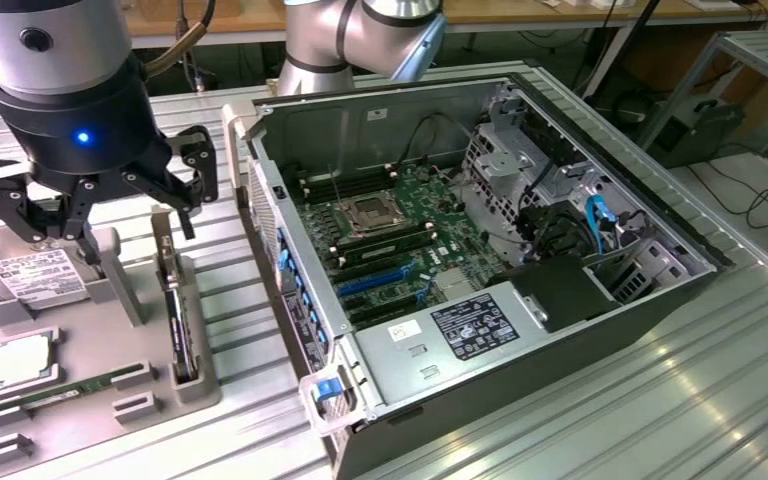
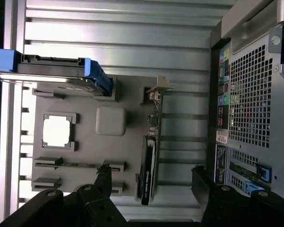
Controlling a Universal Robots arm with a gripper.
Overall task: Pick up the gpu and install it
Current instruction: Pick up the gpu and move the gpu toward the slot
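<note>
Your jaws are spread wide and hold nothing. They hang above the grey parts tray (image 1: 97,340) on the exterior view's left side, clear of everything on it.

The gpu (image 2: 150,163) stands on its long edge in a slot of that tray, along the side nearest the computer case (image 1: 558,385). Its silver bracket (image 2: 157,92) is at one end. In the wrist view you see the card edge-on, lined up with the gap between the jaws. Neither jaw touches it.

Beside the gpu on the tray you have three more parts:
- A hard drive (image 1: 37,275) with a white label leans in its holder.
- A processor (image 1: 21,360) lies flat in a square recess.
- A slim green memory stick (image 1: 57,390) sits in a narrow slot near the processor.

The case lies on its side, open, on the ribbed metal tabletop (image 1: 678,420), just beside the tray. Inside it you can see the green motherboard (image 1: 411,230) with blue expansion slots (image 1: 371,283). A power supply (image 1: 471,325) with a dark label sits in the case's near corner.
</note>
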